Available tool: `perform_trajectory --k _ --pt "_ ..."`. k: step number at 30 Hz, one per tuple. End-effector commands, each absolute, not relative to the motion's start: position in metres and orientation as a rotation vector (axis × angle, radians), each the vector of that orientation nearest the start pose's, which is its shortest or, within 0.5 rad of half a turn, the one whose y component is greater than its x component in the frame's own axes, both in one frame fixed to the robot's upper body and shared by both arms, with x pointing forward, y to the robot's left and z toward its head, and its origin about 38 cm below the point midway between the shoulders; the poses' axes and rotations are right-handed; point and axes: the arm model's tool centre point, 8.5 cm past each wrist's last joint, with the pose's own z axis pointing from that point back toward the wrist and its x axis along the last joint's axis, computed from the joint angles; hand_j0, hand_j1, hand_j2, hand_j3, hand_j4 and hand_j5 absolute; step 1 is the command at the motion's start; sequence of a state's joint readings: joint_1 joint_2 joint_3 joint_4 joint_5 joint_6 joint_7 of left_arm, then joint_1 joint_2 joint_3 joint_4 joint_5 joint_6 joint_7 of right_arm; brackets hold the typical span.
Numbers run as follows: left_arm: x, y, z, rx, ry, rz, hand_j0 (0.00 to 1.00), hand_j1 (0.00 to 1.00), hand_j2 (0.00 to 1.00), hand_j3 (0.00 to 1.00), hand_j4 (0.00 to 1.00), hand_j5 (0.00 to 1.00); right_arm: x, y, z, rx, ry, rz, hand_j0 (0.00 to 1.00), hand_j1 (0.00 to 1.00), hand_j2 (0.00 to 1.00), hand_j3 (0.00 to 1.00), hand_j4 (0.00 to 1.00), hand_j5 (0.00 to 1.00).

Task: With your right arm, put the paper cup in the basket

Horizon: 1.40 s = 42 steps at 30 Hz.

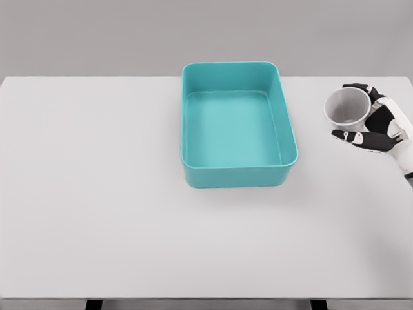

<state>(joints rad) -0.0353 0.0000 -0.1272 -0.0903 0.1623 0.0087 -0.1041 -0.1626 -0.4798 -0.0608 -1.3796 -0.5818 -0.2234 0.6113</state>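
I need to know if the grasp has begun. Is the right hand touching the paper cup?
Touching. The head view shows the right hand wrapped round the paper cup, one finger against the rim above and another below, no gap visible.

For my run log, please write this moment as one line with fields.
phase: grasp | right hand: fingers around paper cup | cup: right of basket, apart from it | basket: nothing inside | left arm: not seen

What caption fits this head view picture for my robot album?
The robot's right hand cups a white paper cup beside an empty teal plastic basket on a white table.
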Motion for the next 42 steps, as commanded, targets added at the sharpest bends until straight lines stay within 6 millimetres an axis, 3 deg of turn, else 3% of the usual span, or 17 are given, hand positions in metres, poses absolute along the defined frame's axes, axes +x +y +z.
perform_trajectory --k 1,10,12,15,19,27,33,42 --pt "0.053 0.259 -0.262 -0.031 -0.118 0.024 1.0 1.0 1.0 1.0 1.0 1.0 0.396 -0.384 0.154 0.335 -1.794 0.428 0.63 0.63 0.63 0.63 0.63 0.63" --pt "0.053 0.259 -0.262 -0.031 -0.119 0.025 1.0 1.0 1.0 1.0 1.0 1.0 0.415 -0.364 0.174 0.366 -1.861 0.438 0.63 0.63 0.63 0.63 0.63 0.63" --pt "0.053 0.259 -0.262 -0.031 -0.118 0.024 1.0 1.0 1.0 1.0 1.0 1.0 0.424 -0.345 0.179 0.409 -1.857 0.484 0.63 0.63 0.63 0.63 0.63 0.63" --pt "0.053 0.259 -0.262 -0.031 -0.118 0.024 1.0 1.0 1.0 1.0 1.0 1.0 0.427 -0.34 0.183 0.417 -1.865 0.496 0.63 0.63 0.63 0.63 0.63 0.63" --pt "0.053 0.259 -0.262 -0.031 -0.118 0.024 1.0 1.0 1.0 1.0 1.0 1.0 0.441 -0.314 0.189 0.422 -1.861 0.521 0.63 0.63 0.63 0.63 0.63 0.63" --pt "0.054 0.259 -0.262 -0.031 -0.12 0.024 1.0 1.0 1.0 1.0 1.0 1.0 0.451 -0.299 0.2 0.414 -1.886 0.552 0.63 0.63 0.63 0.63 0.63 0.63" --pt "0.053 0.259 -0.262 -0.031 -0.118 0.024 1.0 1.0 1.0 1.0 1.0 1.0 0.465 -0.256 0.211 0.441 -1.87 0.641 0.63 0.63 0.63 0.63 0.63 0.63" --pt "0.053 0.259 -0.262 -0.031 -0.119 0.025 1.0 1.0 1.0 1.0 1.0 1.0 0.471 -0.235 0.215 0.417 -1.845 0.721 0.63 0.63 0.63 0.63 0.63 0.63"
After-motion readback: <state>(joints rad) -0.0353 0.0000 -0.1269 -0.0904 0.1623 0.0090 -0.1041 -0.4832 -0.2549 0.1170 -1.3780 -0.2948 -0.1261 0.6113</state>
